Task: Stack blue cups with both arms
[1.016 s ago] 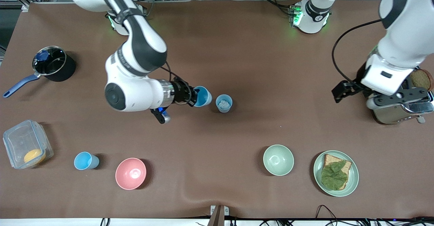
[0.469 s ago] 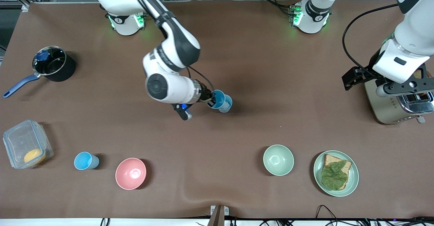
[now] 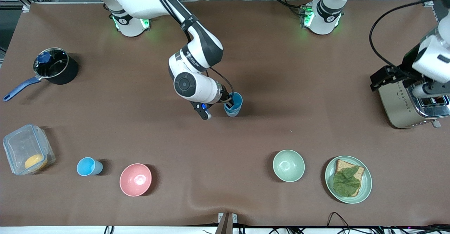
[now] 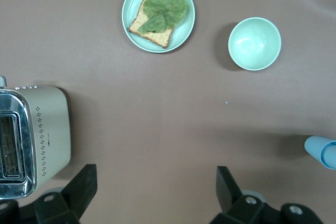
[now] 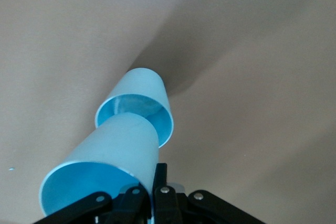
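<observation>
You've got three blue cups in all: one standing alone (image 3: 88, 166) near the front camera toward the right arm's end, one upright mid-table (image 5: 137, 104), and one held cup (image 5: 105, 171) whose base sits in that one's mouth. Two bowls: one pink bowl (image 3: 135, 179), one pale green bowl (image 3: 288, 165). One green plate (image 3: 365, 188) carrying one bread slice (image 3: 340, 165) with one leaf (image 3: 346, 181) on top. One toaster (image 3: 400, 105). One black saucepan (image 3: 56, 70). One clear lidded container (image 3: 15, 146) with one yellow item (image 3: 35, 161) inside. Two arms, so count two grippers: right gripper (image 3: 229, 103), left gripper (image 4: 152, 203)
</observation>
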Action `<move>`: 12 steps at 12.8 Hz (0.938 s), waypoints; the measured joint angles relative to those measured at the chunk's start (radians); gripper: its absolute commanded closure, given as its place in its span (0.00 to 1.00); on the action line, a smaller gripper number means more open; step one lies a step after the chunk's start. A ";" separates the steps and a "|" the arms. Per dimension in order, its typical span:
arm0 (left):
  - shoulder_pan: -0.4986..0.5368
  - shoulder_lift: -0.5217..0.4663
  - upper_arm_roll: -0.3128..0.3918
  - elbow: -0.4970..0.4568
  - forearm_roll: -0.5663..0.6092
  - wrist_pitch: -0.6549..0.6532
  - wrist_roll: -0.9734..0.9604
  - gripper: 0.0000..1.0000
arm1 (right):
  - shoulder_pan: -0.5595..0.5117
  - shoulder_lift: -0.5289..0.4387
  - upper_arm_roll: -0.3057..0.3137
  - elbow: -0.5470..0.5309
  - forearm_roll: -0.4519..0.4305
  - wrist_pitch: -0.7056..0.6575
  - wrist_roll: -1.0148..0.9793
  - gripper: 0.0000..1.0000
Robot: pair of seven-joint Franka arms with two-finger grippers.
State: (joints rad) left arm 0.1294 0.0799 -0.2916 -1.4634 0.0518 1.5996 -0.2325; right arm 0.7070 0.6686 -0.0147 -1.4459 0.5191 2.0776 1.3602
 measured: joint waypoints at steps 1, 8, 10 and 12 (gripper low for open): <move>-0.003 -0.013 0.005 0.000 0.000 -0.004 0.015 0.00 | 0.002 0.000 0.000 -0.004 -0.005 0.002 0.000 1.00; -0.047 -0.040 0.088 -0.021 -0.004 -0.042 0.061 0.00 | 0.002 0.000 -0.008 -0.010 -0.031 0.002 0.005 0.00; -0.050 -0.040 0.090 -0.034 -0.004 -0.043 0.061 0.00 | 0.001 -0.001 -0.011 -0.009 -0.031 0.004 0.009 0.00; -0.050 -0.040 0.091 -0.045 -0.004 -0.043 0.061 0.00 | -0.003 -0.006 -0.015 -0.003 -0.032 0.005 0.003 0.00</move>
State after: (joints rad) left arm 0.0792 0.0403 -0.2004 -1.5084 0.0474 1.5565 -0.1718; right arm 0.7039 0.6628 -0.0299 -1.4486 0.4868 2.0825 1.3632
